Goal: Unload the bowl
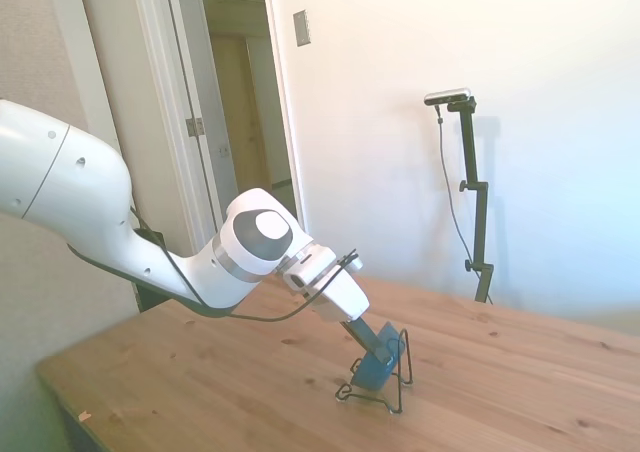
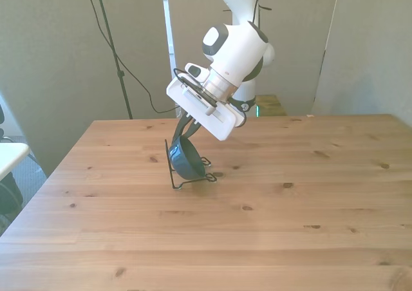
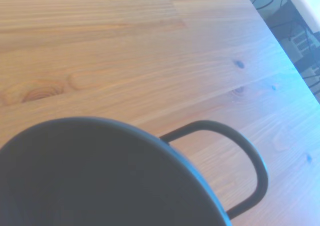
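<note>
Blue bowl (image 2: 185,159) stands on edge in a black wire rack (image 2: 190,178) on the wooden counter (image 2: 290,214).
The hand (image 2: 183,131) reaches down to the bowl's upper rim; its fingers are closed on the rim. The wrist view shows mostly the wooden counter, with a blurred dark bowl edge and one rack loop.

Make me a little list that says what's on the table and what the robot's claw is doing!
table: wooden table, light pine planks
bowl: small blue bowl, standing on its edge in the rack
rack: thin black wire rack, near the middle of the table
claw: claw, tilted, reaching down to the top of the bowl's rim
claw open or shut: shut on the rim
bowl out of rack yet: no
wrist view: dark bowl rim close up, a rack loop behind it
</note>
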You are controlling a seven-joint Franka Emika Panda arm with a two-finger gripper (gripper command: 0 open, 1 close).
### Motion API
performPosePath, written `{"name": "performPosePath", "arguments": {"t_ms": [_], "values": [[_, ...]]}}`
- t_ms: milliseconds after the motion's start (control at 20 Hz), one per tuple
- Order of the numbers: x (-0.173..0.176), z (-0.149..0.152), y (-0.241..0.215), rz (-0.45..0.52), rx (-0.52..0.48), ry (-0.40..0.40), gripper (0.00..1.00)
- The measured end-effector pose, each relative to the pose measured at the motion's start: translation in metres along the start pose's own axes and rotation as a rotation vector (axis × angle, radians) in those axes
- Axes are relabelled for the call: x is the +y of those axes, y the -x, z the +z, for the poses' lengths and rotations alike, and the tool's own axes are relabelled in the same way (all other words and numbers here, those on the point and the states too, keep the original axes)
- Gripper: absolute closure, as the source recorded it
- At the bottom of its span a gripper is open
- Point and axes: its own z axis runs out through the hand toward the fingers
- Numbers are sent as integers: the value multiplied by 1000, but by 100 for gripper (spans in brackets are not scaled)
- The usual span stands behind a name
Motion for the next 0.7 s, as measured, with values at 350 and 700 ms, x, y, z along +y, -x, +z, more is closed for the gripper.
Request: {"name": "performPosePath", "arguments": {"t_ms": [350, 700], "values": [[-24, -70, 20, 12, -35, -161, 100], [-61, -102, 88, -79, -240, -293, 100]]}}
